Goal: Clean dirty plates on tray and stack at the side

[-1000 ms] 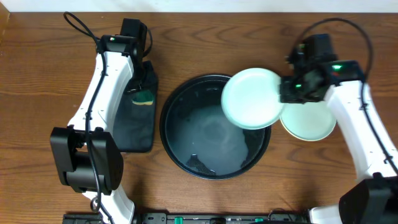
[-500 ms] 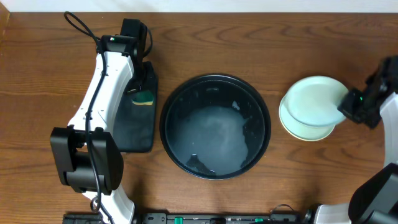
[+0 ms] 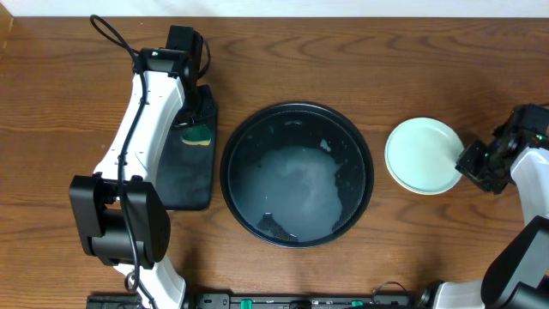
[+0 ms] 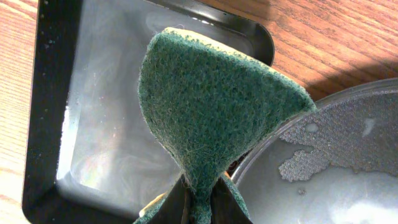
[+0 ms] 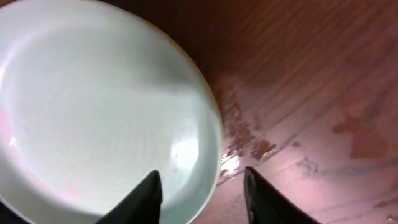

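Down at the right gripper (image 5: 202, 173), the two dark fingers are spread wide, nothing between them but air. Just below and to their left lies the light mint-aqua round plastic plate (image 5: 93, 106), its right rim sitting under the gap, flat and face up, with a faint pinkish tinge near its lower edge. It rests on at least one other plate on the brown wood-grain tabletop (image 5: 311, 74), which shows wet marks beside the rim. How many plates lie beneath it, I cannot tell. From overhead the plate is well right of the large round black tray (image 3: 230, 146), apart from it, the tray's floor wet and cloudy. Across on the far side, the left gripper (image 4: 202, 200) is pressed onto a green scouring sponge (image 4: 211, 106), pinching its middle, over the small rectangular black tray (image 4: 50, 124) just beside the round one.
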Motion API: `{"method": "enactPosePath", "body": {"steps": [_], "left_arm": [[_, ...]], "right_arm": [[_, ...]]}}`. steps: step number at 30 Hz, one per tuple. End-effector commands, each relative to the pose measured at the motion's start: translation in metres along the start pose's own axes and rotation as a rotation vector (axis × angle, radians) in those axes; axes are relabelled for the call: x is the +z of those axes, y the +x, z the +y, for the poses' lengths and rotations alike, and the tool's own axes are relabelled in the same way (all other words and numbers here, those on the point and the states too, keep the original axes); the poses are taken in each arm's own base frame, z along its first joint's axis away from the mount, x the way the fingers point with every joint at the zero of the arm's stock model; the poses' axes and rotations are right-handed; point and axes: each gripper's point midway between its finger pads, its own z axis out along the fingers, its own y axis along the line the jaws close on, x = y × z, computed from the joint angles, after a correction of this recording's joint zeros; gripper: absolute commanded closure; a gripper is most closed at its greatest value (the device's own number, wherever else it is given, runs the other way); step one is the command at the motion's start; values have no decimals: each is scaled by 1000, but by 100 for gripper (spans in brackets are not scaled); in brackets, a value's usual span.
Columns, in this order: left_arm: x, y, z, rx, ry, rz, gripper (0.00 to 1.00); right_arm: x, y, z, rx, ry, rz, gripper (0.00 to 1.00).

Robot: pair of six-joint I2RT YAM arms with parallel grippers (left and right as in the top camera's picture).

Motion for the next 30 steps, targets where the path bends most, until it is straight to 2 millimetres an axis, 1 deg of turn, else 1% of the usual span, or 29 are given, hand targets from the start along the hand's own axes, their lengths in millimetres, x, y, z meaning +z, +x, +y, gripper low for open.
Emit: {"method": "enactPosePath", "body": {"steps": [1,2,4,7,8,10,11,12,14,18,24,25,27,28,29,30], "left_arm": [[-10,-7,2,19,-2,-32,92],[-10,-7,3,23,-2,-31,92],[-10,-7,6,35,-5,-26,92],[-8,-7,17,31,-15,-12,92],[-6,-7,20,34,-18,-7,92],[0,-6,31,45,-27,6,93],[3,-5,36,55,-30,15,92],[7,-4,40,63,-34,21,93],[16,-1,47,70,-40,37,93],[38,11,57,53,-51,71,92],[69,28,62,50,-57,94,92],[72,30,62,50,-57,94,90],[76,33,62,50,-59,99,75],[76,33,63,51,-59,100,66],[76,32,62,50,-58,95,60],[76,31,62,50,-57,90,56]], "right_arm": [[-12,0,16,-8,-65,1,55],[-20,-3,23,-23,-78,3,51],[-33,-7,32,-65,-82,1,49],[-52,-11,45,-135,-92,-12,43],[-58,-13,50,-154,-97,-18,40],[-68,-14,61,-202,-108,-33,29],[-72,-13,68,-229,-116,-40,28],[-74,-12,73,-251,-121,-44,24],[-75,-7,82,-281,-129,-45,20],[-75,1,95,-330,-136,-37,18],[-75,4,98,-342,-140,-34,18],[-75,4,98,-342,-139,-33,18],[-74,6,97,-341,-136,-25,16],[-74,7,96,-340,-133,-19,11],[-74,8,94,-338,-123,-14,1],[-74,9,93,-339,-117,-11,1]]}}
